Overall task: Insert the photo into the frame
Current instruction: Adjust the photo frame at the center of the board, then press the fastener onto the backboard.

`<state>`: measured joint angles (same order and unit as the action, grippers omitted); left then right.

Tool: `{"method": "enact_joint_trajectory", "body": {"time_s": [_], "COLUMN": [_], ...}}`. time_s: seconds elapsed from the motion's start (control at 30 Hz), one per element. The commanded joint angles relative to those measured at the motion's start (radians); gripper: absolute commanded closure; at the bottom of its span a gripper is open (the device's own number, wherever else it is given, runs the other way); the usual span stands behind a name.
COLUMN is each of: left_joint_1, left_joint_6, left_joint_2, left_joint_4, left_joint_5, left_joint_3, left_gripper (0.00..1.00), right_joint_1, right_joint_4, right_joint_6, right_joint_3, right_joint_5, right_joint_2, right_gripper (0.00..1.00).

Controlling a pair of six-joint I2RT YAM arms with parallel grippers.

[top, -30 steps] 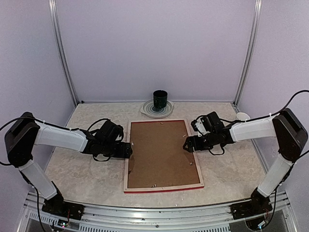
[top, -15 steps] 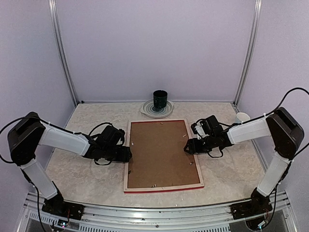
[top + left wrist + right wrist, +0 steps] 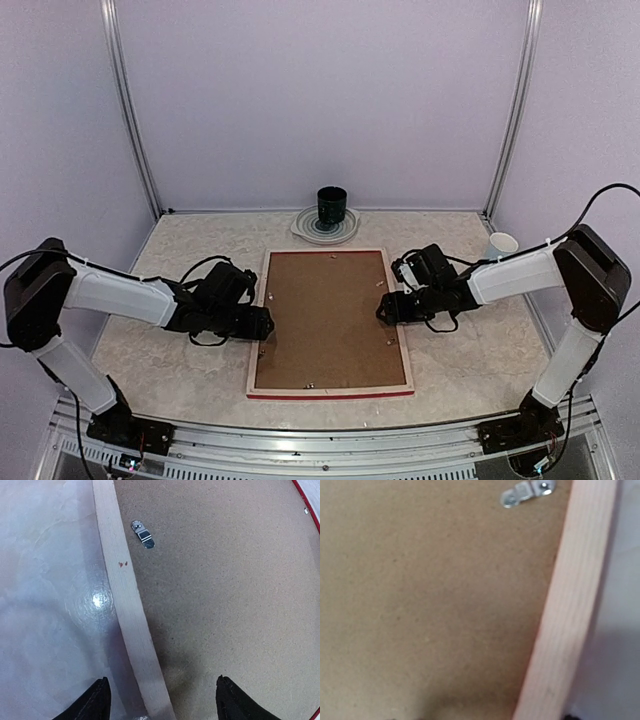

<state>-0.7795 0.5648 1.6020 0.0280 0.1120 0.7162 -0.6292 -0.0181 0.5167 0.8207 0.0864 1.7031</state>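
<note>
Lying face down in the middle of the top external view, the frame (image 3: pixel 330 392) shows its pale wood back, with a thin red strip along its lower edge. Its long axis runs up and down the picture, nearly straight. A brown backing board (image 3: pixel 330 320) fills its opening. The left gripper (image 3: pixel 262 322) sits at the middle of the frame's left long side, and the right gripper (image 3: pixel 384 308) at the middle of the right long side. Both are low over the marbled table (image 3: pixel 470 350). Above the frame, a dark cup (image 3: pixel 332 207) stands on a pale plate (image 3: pixel 305 228). A white cup (image 3: pixel 503 243) stands at the right edge, well apart from the frame.

From the left wrist, the wooden rail (image 3: pixel 125 595) runs from the top down to the lower middle. The table is on its left and the backing board (image 3: pixel 225 595) on its right. Two dark fingertips (image 3: pixel 97 702) stand wide apart at the bottom, one over the table and one over the board, astride the rail. A small metal clip (image 3: pixel 143 534) lies on the board just beside the rail near the top.

From the right wrist, the view is close and blurred. The rail (image 3: pixel 565 610) slants from the upper right to the lower middle, with the board (image 3: pixel 420 595) to its left. A metal clip (image 3: pixel 527 492) is at the top. Only a dark sliver shows at the bottom, so I cannot tell how this gripper's fingers stand.
</note>
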Motion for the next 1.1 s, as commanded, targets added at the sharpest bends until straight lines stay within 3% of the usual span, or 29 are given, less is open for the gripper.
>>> {"method": "enact_joint_trajectory", "body": {"time_s": [0.0,0.13,0.47,1.07], "left_joint_1": [-0.005,-0.007,-0.051,-0.111], "left_joint_6": [-0.001,-0.017,-0.063,-0.086], "left_joint_2": [-0.081,-0.136,-0.15,-0.024], "left_joint_4": [0.12,0.215,0.413,0.508], "left_joint_5": [0.021,0.005,-0.037,-0.035], "left_joint_3": [0.047,0.072,0.106,0.178], "left_gripper": [0.26,0.22,0.23,0.3], "right_joint_1": [-0.007,-0.007,-0.004,-0.002], "right_joint_4": [-0.121,-0.151,-0.142,-0.088], "right_joint_6": [-0.018,-0.058,-0.132,-0.132], "right_joint_3": [0.028,0.053,0.02,-0.035], "right_joint_5": [-0.058,-0.035,-0.01,-0.1], "right_joint_2": [0.003,-0.001,-0.051,-0.056], "right_gripper": [0.27,0.26,0.26,0.29]}}
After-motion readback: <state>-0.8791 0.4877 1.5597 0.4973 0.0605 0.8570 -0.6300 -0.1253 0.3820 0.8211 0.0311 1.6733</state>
